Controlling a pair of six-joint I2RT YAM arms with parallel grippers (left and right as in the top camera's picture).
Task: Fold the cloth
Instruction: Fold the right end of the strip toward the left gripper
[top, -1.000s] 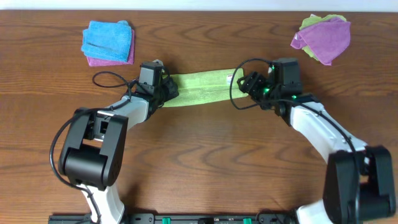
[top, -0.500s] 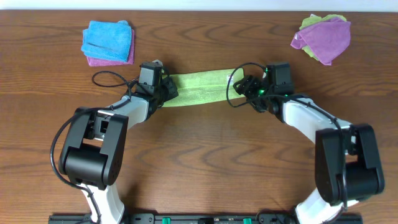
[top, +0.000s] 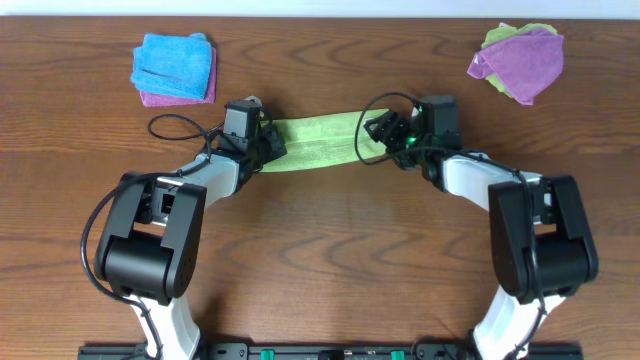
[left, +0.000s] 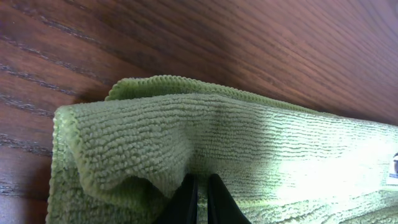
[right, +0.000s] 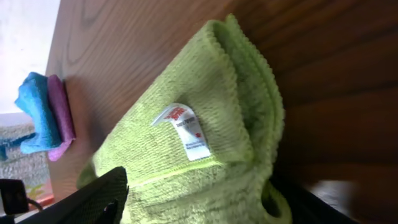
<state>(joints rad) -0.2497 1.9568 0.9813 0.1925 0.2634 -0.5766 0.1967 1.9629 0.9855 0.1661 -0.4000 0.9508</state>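
Two robot arms reach across a brown wooden table (top: 330, 230) and meet at a lime-green cloth (top: 315, 140), which lies in the far middle of the table as a long narrow strip, folded in layers, running left to right between them. At the strip's left end, the left tool (top: 266, 149) is clenched on the cloth: its wrist view shows two black fingertips (left: 186, 198) pressed almost together with a pinch of the fuzzy green edge bunched up around them. At the strip's right end, the right tool (top: 376, 134) is still open, closing in on the other end: its wrist view shows the thick folded layers between a dark finger on either side, with a small white tag (right: 186, 130) printed in red lying on top of the cloth. A blue cloth (top: 172, 60) sits well apart in the far left corner, stacked on a purple one. A crumpled purple cloth (top: 522, 62) lies in the far right corner, with a bit of green showing behind it.
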